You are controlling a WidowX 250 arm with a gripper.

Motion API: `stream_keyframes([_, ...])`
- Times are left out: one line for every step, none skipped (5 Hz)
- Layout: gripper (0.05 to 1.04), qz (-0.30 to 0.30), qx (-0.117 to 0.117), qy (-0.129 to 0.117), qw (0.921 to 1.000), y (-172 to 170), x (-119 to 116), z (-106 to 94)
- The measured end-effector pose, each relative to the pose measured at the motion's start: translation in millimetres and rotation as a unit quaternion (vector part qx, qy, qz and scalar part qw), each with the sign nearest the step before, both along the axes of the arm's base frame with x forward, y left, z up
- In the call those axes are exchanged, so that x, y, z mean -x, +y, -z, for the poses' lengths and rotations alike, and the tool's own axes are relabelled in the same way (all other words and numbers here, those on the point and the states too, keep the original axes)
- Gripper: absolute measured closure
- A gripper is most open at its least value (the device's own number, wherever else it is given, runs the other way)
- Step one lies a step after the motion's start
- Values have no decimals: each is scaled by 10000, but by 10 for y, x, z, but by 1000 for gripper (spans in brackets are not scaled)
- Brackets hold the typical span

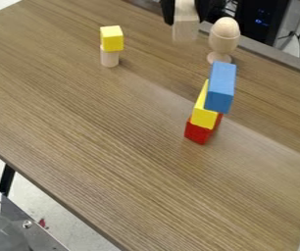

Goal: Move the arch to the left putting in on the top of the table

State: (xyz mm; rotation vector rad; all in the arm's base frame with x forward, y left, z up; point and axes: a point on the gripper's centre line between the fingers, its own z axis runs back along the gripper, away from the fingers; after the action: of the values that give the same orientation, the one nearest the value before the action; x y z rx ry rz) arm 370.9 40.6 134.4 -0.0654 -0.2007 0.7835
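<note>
Wood-grain table (100,147), far edge: we've got the gripper (185,20), fingers pinching a pale block (185,32) (wooden egg (224,34) just beside).

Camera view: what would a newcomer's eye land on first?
Probably the blue block, right of centre, stacked on a yellow block with a red block at the bottom. Next, the bright yellow cube on a pale cylinder, upper left. Then the black gripper at the top edge, a pale wooden block between its fingers.
</note>
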Motion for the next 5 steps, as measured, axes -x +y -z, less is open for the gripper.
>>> stream_keyframes([514,-204,-122,104,9997,90,-171,182])
stream_keyframes([515,-364,-294,228,9986,169,-268,410])
stream_keyframes([515,-478,-402,185,9979,247,-302,485])
stream_keyframes([515,-625,-461,315,9965,377,-178,663])
stream_keyframes([515,-735,-467,350,9956,455,-108,761])
